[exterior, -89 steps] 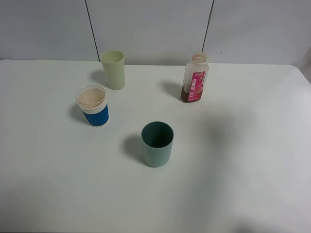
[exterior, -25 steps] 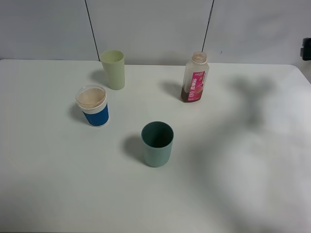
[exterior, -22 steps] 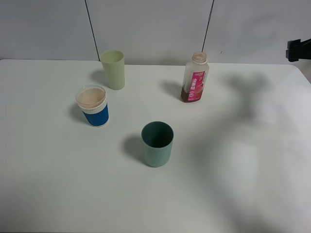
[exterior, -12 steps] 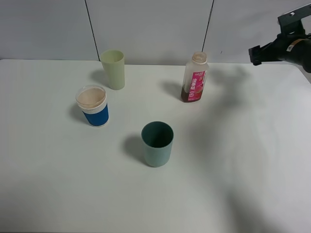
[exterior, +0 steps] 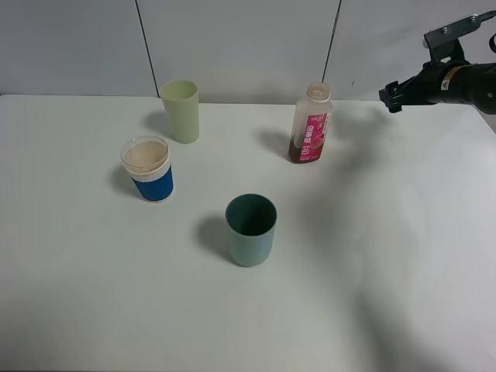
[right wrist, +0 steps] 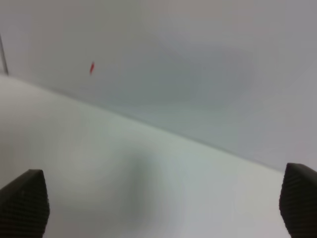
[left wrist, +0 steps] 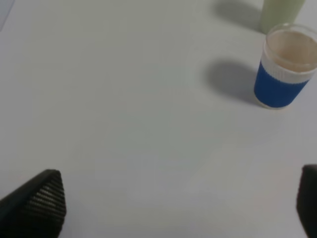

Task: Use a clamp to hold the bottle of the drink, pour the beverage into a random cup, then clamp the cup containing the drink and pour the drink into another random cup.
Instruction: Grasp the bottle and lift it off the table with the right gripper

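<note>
Zero pours were done: the bottle [exterior: 311, 124] stood upright at one o'clock from the teal cup [exterior: 251, 229], brown drink [exterior: 304, 152] low inside it, both pours left. Our right gripper [exterior: 390, 96] hung spread and empty at three o'clock of the bottle's neck, apart from it. Our left gripper [left wrist: 173, 203] gaped empty too. We could not read the pink label [exterior: 314, 132].
</note>
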`<action>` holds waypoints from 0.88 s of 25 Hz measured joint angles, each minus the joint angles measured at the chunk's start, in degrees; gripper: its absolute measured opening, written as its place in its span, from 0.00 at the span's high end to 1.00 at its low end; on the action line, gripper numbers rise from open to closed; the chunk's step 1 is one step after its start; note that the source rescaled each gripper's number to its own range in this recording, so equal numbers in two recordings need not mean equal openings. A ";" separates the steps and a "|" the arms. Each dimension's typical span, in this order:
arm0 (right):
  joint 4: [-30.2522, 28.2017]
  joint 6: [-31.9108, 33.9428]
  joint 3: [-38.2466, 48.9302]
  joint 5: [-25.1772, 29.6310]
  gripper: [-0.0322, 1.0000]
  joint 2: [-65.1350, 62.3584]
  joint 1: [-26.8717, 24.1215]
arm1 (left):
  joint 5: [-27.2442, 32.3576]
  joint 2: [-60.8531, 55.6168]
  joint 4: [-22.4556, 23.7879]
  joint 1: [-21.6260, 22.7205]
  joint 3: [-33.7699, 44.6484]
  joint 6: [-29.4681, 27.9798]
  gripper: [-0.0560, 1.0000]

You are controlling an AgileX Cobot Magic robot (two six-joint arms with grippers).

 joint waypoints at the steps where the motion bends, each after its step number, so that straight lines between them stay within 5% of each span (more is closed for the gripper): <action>1: -0.96 0.33 0.00 0.21 0.10 0.00 0.00 | 0.00 0.00 0.00 0.00 0.00 0.00 0.21; 7: -3.57 1.34 0.00 1.21 0.26 0.00 1.20 | 0.00 0.00 0.00 0.00 0.00 0.00 0.21; 16: -7.01 1.76 0.00 2.88 0.28 0.00 3.46 | 0.00 0.00 0.00 0.00 0.00 0.00 0.21; 22: -15.58 10.44 0.00 4.49 0.28 0.00 4.19 | 0.00 0.00 0.00 0.00 0.00 0.00 0.21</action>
